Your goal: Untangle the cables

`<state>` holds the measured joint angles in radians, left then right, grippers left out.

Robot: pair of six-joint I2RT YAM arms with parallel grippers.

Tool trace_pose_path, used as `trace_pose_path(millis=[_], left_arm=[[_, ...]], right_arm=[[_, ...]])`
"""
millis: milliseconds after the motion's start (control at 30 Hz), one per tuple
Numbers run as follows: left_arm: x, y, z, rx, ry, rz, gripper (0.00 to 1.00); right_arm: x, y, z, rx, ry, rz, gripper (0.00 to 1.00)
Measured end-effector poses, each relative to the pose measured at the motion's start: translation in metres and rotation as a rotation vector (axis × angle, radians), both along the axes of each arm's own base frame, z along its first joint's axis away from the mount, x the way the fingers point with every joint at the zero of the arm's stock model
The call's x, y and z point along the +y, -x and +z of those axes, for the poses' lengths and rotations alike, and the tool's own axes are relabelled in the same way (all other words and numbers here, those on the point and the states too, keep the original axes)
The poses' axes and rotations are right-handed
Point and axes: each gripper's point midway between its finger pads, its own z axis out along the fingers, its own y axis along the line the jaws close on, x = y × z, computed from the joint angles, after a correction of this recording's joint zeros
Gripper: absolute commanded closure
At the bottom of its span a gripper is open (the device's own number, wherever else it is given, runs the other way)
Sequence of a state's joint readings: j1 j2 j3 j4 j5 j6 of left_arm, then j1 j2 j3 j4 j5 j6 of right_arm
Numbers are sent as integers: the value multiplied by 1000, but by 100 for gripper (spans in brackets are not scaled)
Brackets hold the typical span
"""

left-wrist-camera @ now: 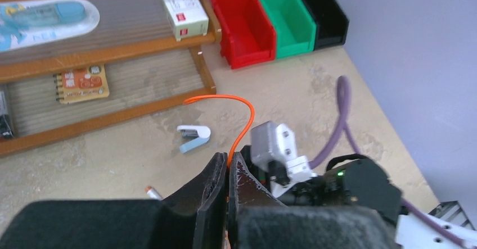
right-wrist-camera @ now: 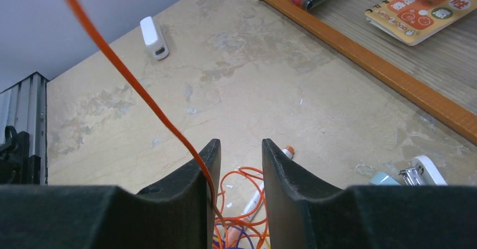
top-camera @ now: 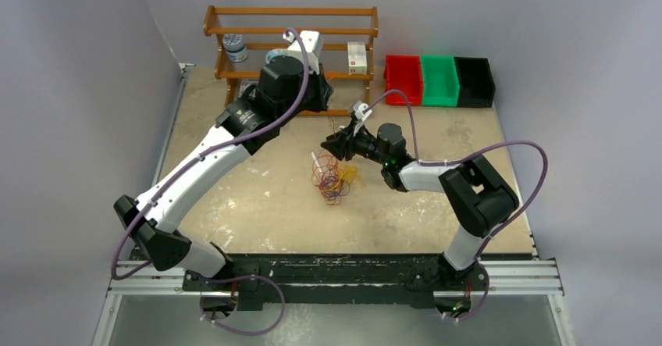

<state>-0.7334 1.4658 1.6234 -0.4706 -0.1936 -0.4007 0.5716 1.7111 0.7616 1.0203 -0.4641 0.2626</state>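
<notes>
Orange cable is clamped in the left gripper, jaws pressed together on it, with the strand arching up out of the fingertips. Overhead, the left arm reaches to the back left of the table, its wrist held in front of the wooden rack. From there the strand runs down toward the table centre. The cables lie there in one loose heap of orange-red, yellow and dark loops, flat on the tabletop between the two arms. A white pen lies at the edge of the heap, touching the loops. The right gripper is held above the table just beyond the heap, pointing left. In the right wrist view its jaws stand a narrow gap apart. The orange strand comes in from the upper left and lies against the inner face of one finger. The other finger is clear of it, so nothing is pinched here. The heap shows below the gap. Red bin, green bin and black bin sit side by side, touching, at the back right.
</notes>
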Motion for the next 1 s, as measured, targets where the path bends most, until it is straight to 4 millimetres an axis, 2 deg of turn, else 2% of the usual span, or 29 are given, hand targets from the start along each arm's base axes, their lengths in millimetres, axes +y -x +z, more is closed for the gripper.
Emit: trace_pose_path(millis=[300,533,833,1000], left_arm=[[3,5,77,-105,94,-7,100],[6,5,123,-175,129,-4,100],[27,6,188,-300,184,69,100],[42,8,215,-371,211,124,100]], right_arm=[[16,6,-25,25,43,38,73],[26,18,-33,35,56,70,74],[15,34,-60,73,85,52,73],[9,39,-70,84,88,36,72]])
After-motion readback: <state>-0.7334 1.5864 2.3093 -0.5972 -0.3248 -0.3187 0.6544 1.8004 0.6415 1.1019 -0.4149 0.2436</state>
